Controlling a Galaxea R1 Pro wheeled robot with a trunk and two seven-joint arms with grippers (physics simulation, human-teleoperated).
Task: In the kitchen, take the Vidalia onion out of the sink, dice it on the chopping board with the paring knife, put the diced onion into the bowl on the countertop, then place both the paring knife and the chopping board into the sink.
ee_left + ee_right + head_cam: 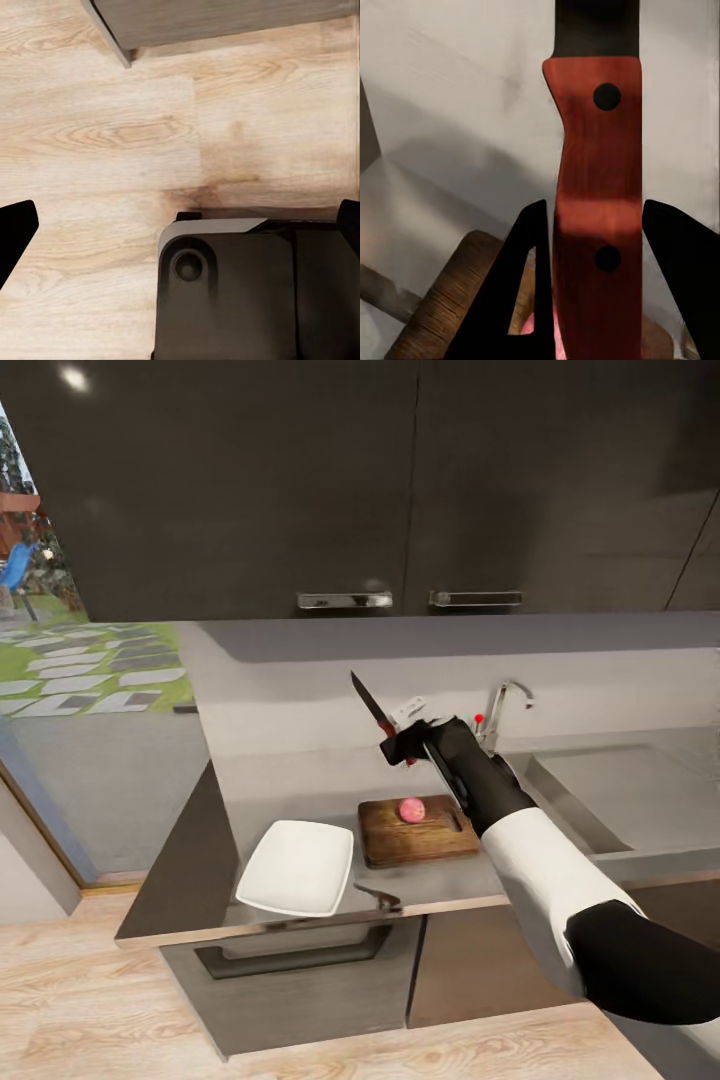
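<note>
Clamped between the right gripper's [592, 292] black fingers, the red-handled, dark-bladed paring knife [377, 712] points up and away above the dark brown wooden chopping board [415, 832], where the pinkish round onion [412, 810] rests beside the shallow white squarish bowl [297, 867]. To dice cleanly, I judge the blade must tip down squarely over the onion. The left gripper is open.
</note>
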